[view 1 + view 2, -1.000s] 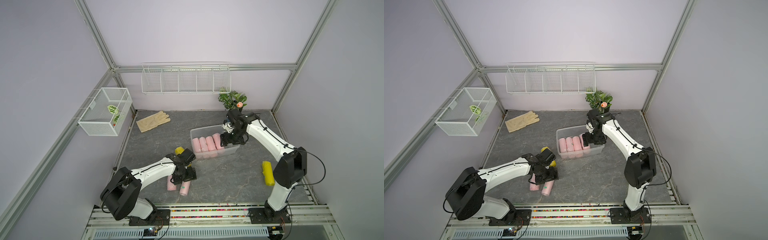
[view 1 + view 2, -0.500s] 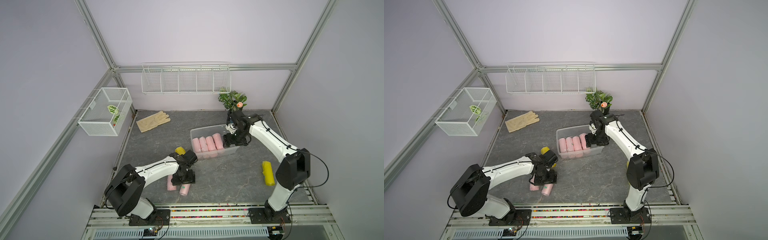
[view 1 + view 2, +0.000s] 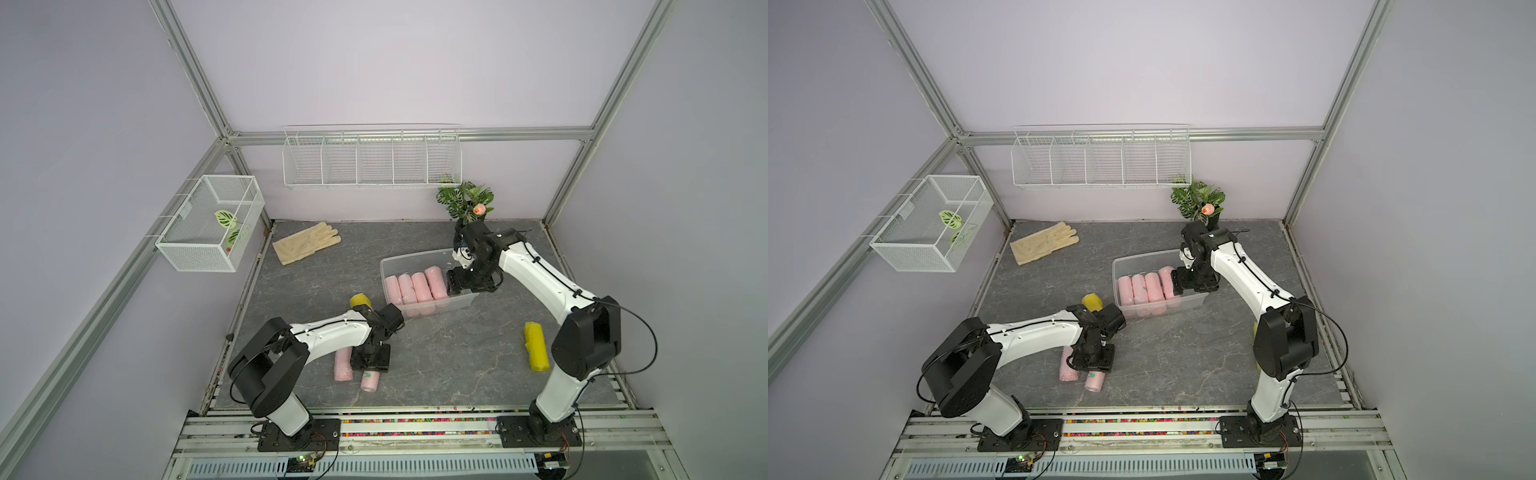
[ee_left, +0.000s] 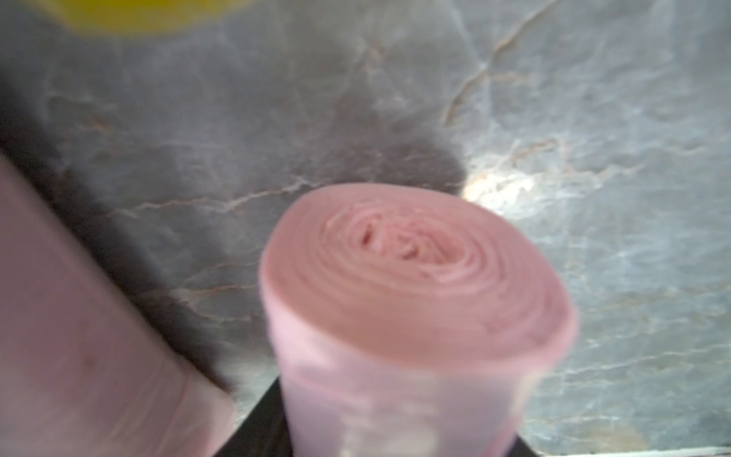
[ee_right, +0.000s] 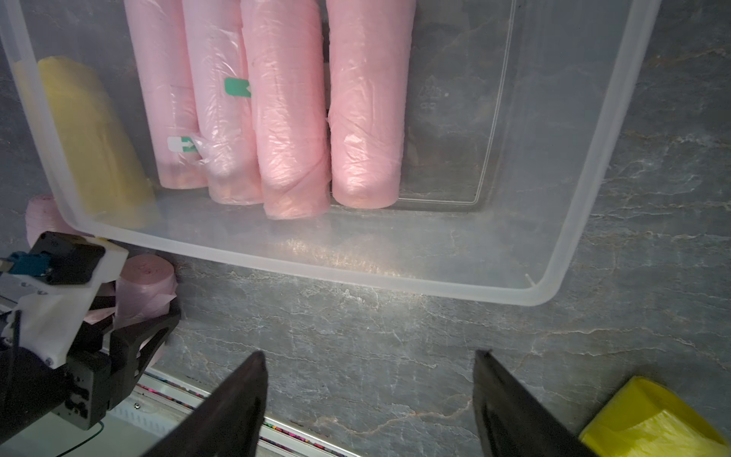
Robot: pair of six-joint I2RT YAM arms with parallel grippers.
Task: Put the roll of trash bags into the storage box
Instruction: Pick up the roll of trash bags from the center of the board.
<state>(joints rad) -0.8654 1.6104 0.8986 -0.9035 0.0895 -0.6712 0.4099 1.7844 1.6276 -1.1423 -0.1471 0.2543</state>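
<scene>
The left gripper is down near the front edge of the desk, left of its middle. Its jaws are closing on one end of the roll of trash bags, a pink roll with a green label that lies on the desk with its free end toward the front edge. In the left wrist view the coiled end of that roll sits between the fingers, which show dark on either side of it. A second pink roll lies just beside it on the side toward the left edge. A yellow roll sits behind the left arm's wrist. The storage box stands right of the desk's middle, well apart from the roll at the left gripper. It holds four pink rolls side by side against its left end, and its right end is bare. The right gripper hangs over that right end near the front wall. Its jaws are spread wide and grasp nothing, and only bare desk shows between them in the right wrist view. Another yellow roll lies near the right edge of the desk.
</scene>
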